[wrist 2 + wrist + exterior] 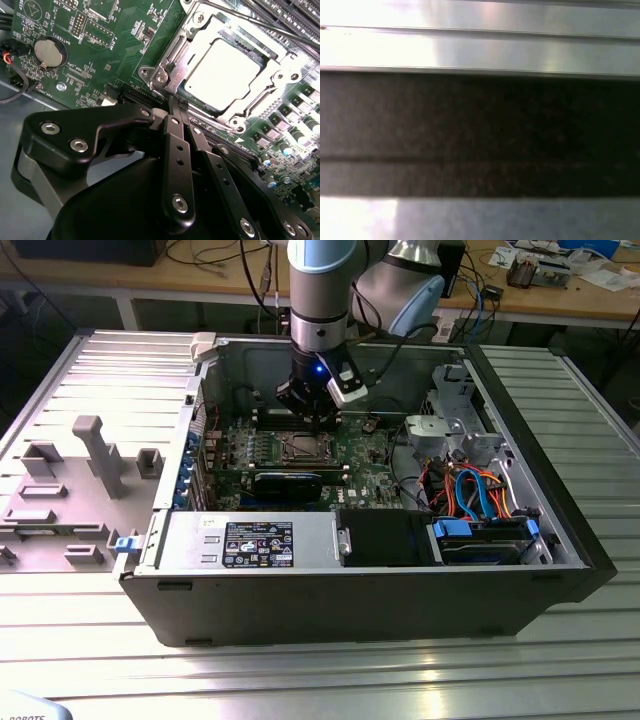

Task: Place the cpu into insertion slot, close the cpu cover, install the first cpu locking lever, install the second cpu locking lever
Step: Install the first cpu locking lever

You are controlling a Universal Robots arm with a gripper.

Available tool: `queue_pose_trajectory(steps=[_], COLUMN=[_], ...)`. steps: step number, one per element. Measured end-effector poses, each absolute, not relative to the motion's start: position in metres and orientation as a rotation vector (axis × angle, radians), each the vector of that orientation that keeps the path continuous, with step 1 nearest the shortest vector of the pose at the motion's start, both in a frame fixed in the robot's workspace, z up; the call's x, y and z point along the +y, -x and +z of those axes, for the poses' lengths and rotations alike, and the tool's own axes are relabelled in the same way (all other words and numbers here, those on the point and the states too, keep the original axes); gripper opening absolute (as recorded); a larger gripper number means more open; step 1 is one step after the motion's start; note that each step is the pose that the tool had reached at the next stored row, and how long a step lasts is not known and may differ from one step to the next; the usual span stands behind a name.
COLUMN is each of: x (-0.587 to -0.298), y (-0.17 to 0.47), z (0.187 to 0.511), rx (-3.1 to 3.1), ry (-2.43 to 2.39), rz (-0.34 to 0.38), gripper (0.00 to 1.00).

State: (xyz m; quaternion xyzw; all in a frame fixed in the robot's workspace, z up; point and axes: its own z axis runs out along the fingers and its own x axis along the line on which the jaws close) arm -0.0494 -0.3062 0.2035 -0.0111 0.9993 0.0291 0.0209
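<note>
**Closed gripper poised at the corner of the covered socket**

At the exterior view's left, a grey moulded fixture plate (75,480) with upright blocks lies on the ribbed metal table (320,680), just beside the open black computer case (360,600). Inside the case, the green circuit board (370,475) lies flat, with a long black card (288,485) running across it on the near side of the socket.

Near the middle of the board sits the insertion slot (303,449), a small square socket with a silvery metal rim. In the second wrist view the cpu (227,75), a flat square chip with a dull silver-grey top, lies seated in that socket, and the cpu cover (267,97), a thin silvery metal frame with a cut-out middle, lies down flat around it. A round silver coin cell (49,53) sits on the board well apart from the socket.

The arm's black gripper (177,107) hangs over the board just past the socket; its two slim fingers (175,150) are pressed together with no gap and nothing visible between them, their tips at the cover's corner hinge (161,78). Whether they touch it cannot be told.

At the exterior view's right, a silver drive cage (450,425) stands above a bundle of orange and blue cables (470,495).
</note>
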Motion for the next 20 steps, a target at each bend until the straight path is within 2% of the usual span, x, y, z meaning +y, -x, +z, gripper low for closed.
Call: queue_pose_trajectory(steps=[20], x=[-0.3063], y=[0.0493], z=[0.2063], rx=[3.097], ry=[0.034], rz=[0.116], gripper=[0.11])
